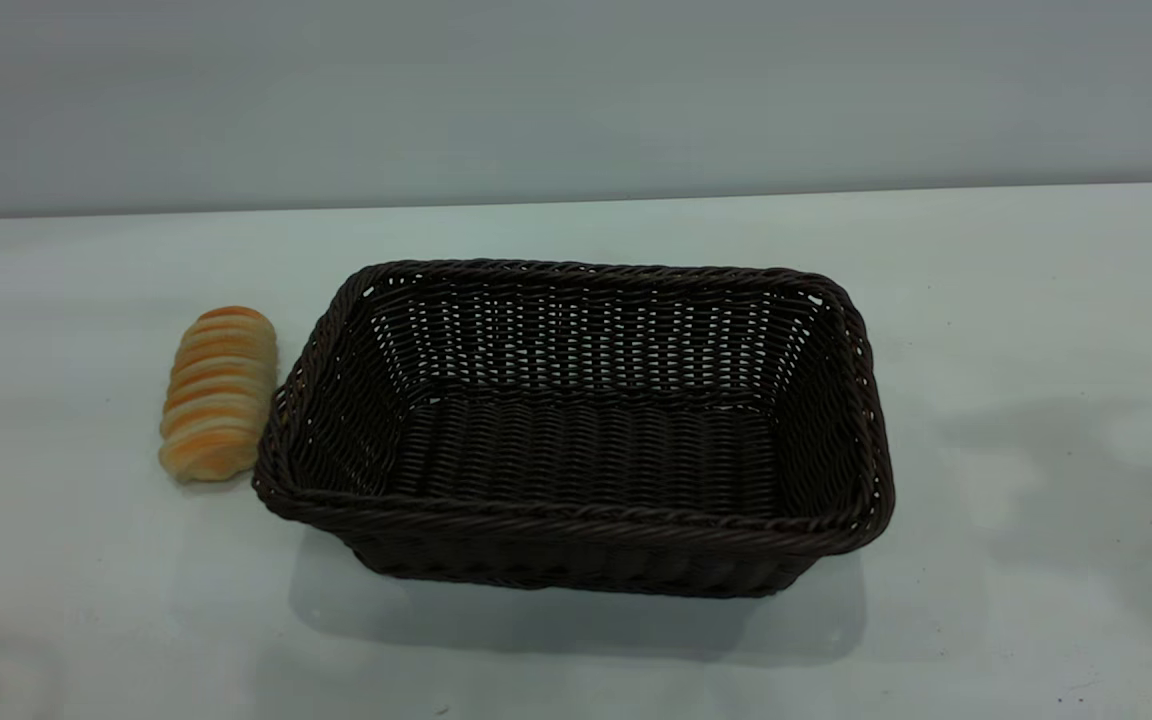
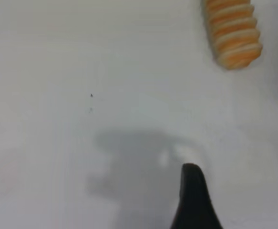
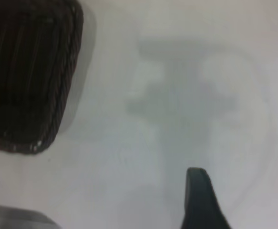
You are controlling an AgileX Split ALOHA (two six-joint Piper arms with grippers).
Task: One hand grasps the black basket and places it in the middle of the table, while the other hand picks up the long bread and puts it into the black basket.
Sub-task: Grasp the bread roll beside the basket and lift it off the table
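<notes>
The black basket (image 1: 576,520) stands empty and upright near the middle of the table (image 1: 1036,300). The long bread (image 1: 219,392) lies on the table just left of the basket, close against its rim. Neither gripper shows in the exterior view. In the left wrist view, one dark tip of my left gripper (image 2: 192,200) hangs over bare table, with the long bread (image 2: 233,31) some way off. In the right wrist view, one dark tip of my right gripper (image 3: 200,200) hovers over bare table, apart from a corner of the black basket (image 3: 29,71).
A plain grey wall runs behind the table's far edge (image 1: 576,198). Bare tabletop stretches to the right of the basket and in front of it. An arm's soft shadow (image 1: 1086,480) falls on the table at the right.
</notes>
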